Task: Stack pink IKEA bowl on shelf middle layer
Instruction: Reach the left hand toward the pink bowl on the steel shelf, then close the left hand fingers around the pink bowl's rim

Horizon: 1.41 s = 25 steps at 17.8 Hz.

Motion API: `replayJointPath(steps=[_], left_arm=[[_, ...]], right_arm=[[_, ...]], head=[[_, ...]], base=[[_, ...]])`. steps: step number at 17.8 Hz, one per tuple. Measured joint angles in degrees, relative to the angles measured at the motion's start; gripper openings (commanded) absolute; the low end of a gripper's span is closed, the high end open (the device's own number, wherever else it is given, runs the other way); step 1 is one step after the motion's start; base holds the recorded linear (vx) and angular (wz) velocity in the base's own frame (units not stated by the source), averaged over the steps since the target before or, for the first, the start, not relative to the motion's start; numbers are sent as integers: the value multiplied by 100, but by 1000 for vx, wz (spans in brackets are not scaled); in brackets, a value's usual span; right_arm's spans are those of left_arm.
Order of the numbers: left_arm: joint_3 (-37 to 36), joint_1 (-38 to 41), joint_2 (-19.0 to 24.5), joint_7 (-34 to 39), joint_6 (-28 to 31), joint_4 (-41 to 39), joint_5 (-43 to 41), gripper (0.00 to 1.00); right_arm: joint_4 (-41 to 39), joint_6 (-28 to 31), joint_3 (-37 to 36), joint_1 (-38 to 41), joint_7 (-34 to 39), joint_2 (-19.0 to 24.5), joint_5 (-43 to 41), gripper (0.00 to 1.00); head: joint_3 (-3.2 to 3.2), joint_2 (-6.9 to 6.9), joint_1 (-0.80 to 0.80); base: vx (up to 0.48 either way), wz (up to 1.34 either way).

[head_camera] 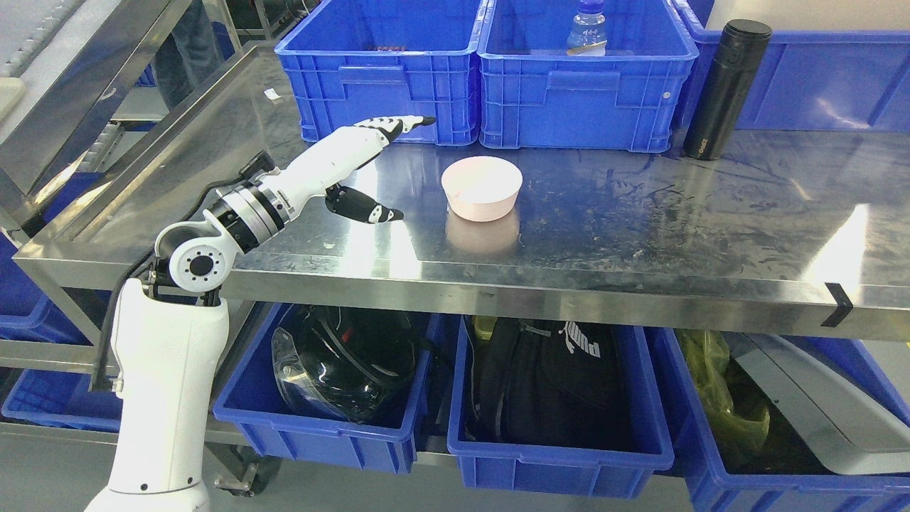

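Note:
A pink bowl (482, 188) stands upright on the steel shelf (640, 235), near its middle, with its reflection showing in the metal below it. My left hand (398, 167) is stretched out over the shelf just left of the bowl. Its fingers (398, 125) point diagonally toward the back right and the thumb (364, 207) is spread toward the bowl. The hand is open, holds nothing, and a small gap separates it from the bowl. The right arm does not show.
Blue crates (384, 78) (586, 85) line the back of the shelf; one holds a water bottle (587, 30). A black flask (725, 89) stands at the back right. Bins below hold a helmet (348, 363) and a black bag (547, 377).

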Motion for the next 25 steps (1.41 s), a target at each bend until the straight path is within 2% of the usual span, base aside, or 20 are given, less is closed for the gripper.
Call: replayJointPath(steps=[5, 8, 10, 15, 25], left_arm=[[-375, -465, 53, -801, -76, 174, -1034, 100], [-598, -809, -100, -1073, -85, 407, -1488, 86], [-737, -989, -235, -1160, -85, 596, -1682, 81], [-993, -1289, -544, -1187, -86, 1110, -2080, 79], [-1262, -1723, -983, -702, -141, 2129, -2369, 75]], right_arm=[[0, 0, 0, 0, 0, 0, 0, 100], [0, 0, 0, 0, 0, 0, 0, 100], [0, 0, 0, 0, 0, 0, 0, 100], [0, 0, 0, 0, 0, 0, 0, 100], [0, 0, 0, 0, 0, 0, 0, 100]], head=[[0, 0, 0], [0, 0, 0], [0, 0, 0], [0, 0, 0], [0, 0, 0]], base=[[0, 0], [0, 0], [0, 0], [0, 0], [0, 0]])
